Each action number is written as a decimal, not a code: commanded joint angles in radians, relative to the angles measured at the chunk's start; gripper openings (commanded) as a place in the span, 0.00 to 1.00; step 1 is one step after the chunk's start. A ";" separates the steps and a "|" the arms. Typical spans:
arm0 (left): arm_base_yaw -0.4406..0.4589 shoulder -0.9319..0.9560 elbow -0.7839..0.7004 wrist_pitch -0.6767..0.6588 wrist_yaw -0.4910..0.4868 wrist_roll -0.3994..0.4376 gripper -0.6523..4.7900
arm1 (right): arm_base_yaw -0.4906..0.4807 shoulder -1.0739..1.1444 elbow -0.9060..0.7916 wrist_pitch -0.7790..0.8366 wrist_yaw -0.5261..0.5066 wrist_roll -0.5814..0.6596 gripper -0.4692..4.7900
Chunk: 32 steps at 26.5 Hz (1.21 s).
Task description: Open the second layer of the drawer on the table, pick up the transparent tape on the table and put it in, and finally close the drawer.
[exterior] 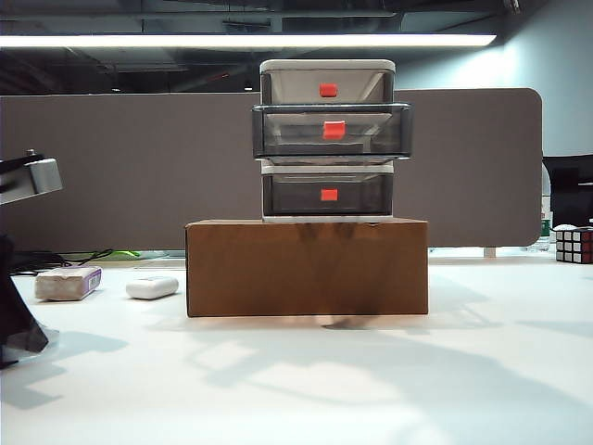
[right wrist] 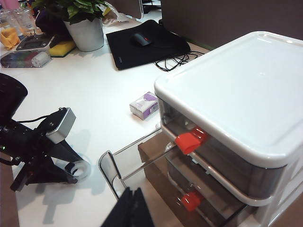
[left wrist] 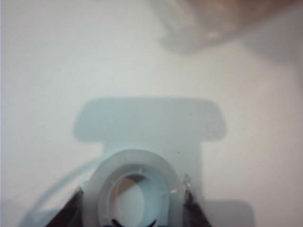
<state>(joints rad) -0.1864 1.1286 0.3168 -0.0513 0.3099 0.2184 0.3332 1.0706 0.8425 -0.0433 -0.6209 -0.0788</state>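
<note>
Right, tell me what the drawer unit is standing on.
The drawer unit stands on a brown cardboard box, which rests on the white table. The box's inside, and the table beneath it, are hidden.

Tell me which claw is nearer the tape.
Left. The left claw is down at the tape, a finger on either side. The right claw sits apart, over by the open drawer.

The table bears a cardboard box, white case and grey-purple block.
</note>
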 commanded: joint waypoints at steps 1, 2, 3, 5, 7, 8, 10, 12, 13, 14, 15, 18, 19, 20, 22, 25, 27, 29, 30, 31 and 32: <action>-0.001 0.006 -0.006 -0.031 0.035 0.013 0.32 | 0.001 -0.003 0.003 0.011 0.001 -0.004 0.08; -0.001 0.003 0.004 -0.028 0.050 0.014 0.32 | 0.001 -0.003 0.003 0.011 0.001 -0.004 0.08; -0.001 -0.003 0.014 -0.029 0.066 0.014 0.32 | 0.001 -0.003 0.003 0.010 0.001 -0.004 0.08; -0.006 -0.026 0.043 -0.033 0.096 0.012 0.28 | 0.001 -0.003 0.003 0.011 0.001 -0.004 0.08; -0.023 -0.059 0.077 -0.045 0.097 0.010 0.26 | 0.000 -0.004 0.003 0.010 0.001 -0.003 0.08; -0.037 -0.082 0.104 -0.054 0.095 0.009 0.26 | 0.000 -0.004 0.003 0.010 0.001 -0.003 0.08; -0.103 -0.152 0.214 -0.109 0.085 0.010 0.22 | 0.000 -0.005 0.004 0.011 0.002 -0.003 0.08; -0.166 -0.176 0.319 -0.119 0.085 0.012 0.22 | 0.000 -0.008 0.004 0.011 0.002 -0.003 0.08; -0.187 -0.175 0.349 -0.119 0.080 0.014 0.22 | 0.000 -0.010 0.004 0.011 0.002 -0.003 0.08; -0.213 -0.172 0.387 -0.118 0.068 0.014 0.22 | 0.000 -0.012 0.004 0.012 0.002 -0.003 0.08; -0.258 -0.153 0.441 -0.098 0.056 0.019 0.22 | 0.000 -0.017 0.004 0.015 0.001 -0.003 0.08; -0.351 -0.057 0.539 -0.013 0.049 0.023 0.22 | 0.000 -0.023 0.004 0.020 0.002 -0.001 0.08; -0.367 -0.026 0.563 -0.010 0.050 0.028 0.22 | 0.000 -0.024 0.004 0.020 0.002 -0.001 0.08; -0.384 0.008 0.588 -0.011 0.049 0.041 0.22 | 0.000 -0.024 0.004 0.020 0.001 0.000 0.08; -0.416 0.080 0.637 -0.013 0.046 0.045 0.22 | 0.000 -0.027 0.005 0.019 0.001 0.000 0.08; -0.459 0.176 0.695 -0.012 0.027 0.069 0.22 | -0.001 -0.035 0.005 0.018 0.001 0.000 0.08; -0.483 0.229 0.726 -0.014 -0.002 0.084 0.23 | -0.001 -0.042 0.005 0.018 0.001 0.000 0.08; -0.492 0.266 0.750 -0.019 -0.002 0.085 0.23 | -0.001 -0.047 0.004 0.018 0.011 0.000 0.08; -0.498 0.283 0.759 -0.023 -0.001 0.085 0.26 | -0.001 -0.049 0.004 0.018 0.018 0.000 0.08; -0.499 0.291 0.760 -0.021 -0.005 0.085 0.32 | -0.002 -0.052 0.004 0.017 0.020 0.000 0.08; -0.499 0.294 0.760 -0.022 -0.003 0.085 0.39 | -0.002 -0.053 0.004 0.018 0.018 0.000 0.08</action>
<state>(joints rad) -0.6865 1.4254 1.0737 -0.0792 0.3088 0.2985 0.3321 1.0210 0.8433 -0.0360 -0.6060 -0.0784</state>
